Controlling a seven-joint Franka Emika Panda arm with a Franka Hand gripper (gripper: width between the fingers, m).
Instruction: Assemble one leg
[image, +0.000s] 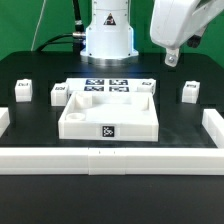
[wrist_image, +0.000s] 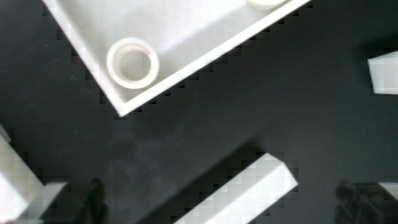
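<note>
Four small white legs stand on the black table in the exterior view: two at that view's left (image: 22, 92) (image: 57, 95), one at its right (image: 189, 92) and one just behind the tray. My gripper (image: 171, 58) hangs in the air above and a little in front of the right leg, empty. In the wrist view the gripper (wrist_image: 222, 205) is open, with its dark fingers (wrist_image: 80, 200) wide apart. The end of the right border rail lies below, between them and untouched. The white tray-shaped part (image: 108, 118) sits mid-table; its corner with a round hole (wrist_image: 134, 62) shows in the wrist view.
The marker board (image: 108, 86) lies behind the tray. White border rails run along the front (image: 110, 160), the exterior view's left (image: 4, 120) and its right (image: 213, 125). The robot base (image: 108, 35) stands at the back. Another white piece (wrist_image: 382, 72) shows at the wrist view's edge.
</note>
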